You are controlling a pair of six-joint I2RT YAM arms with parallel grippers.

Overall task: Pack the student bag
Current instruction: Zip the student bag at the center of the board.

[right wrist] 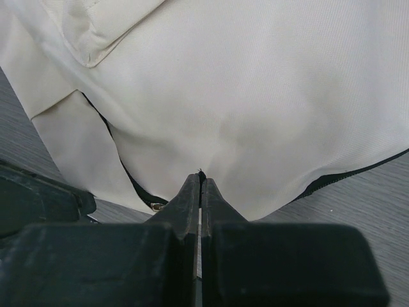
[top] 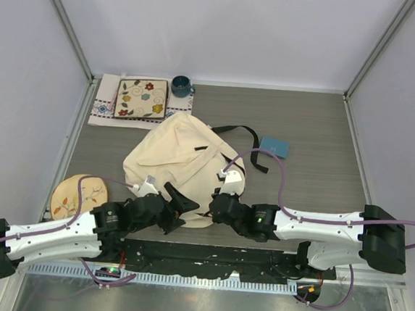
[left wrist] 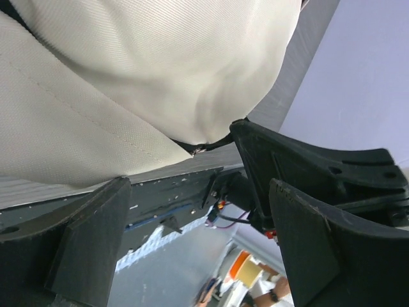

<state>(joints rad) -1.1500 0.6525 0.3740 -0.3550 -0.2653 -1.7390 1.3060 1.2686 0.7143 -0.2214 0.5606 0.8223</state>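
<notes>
Grey tabletop (top: 318, 136), opening step I'd say: right gripper (right wrist: 200, 182) pinched shut at the student bag (top: 178, 160), left gripper (top: 180, 207) wide beside it; next, catch the zipper (right wrist: 128, 176).

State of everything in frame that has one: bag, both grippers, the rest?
student bag: lying slumped on the table, zip state unclear
left gripper: open, at the bag's near edge
right gripper: shut, tips against the bag fabric
blue mug: upright
blue book: flat, closed

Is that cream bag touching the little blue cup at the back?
Apart. The top view shows a clear gap between the student bag and the blue cup.
</notes>
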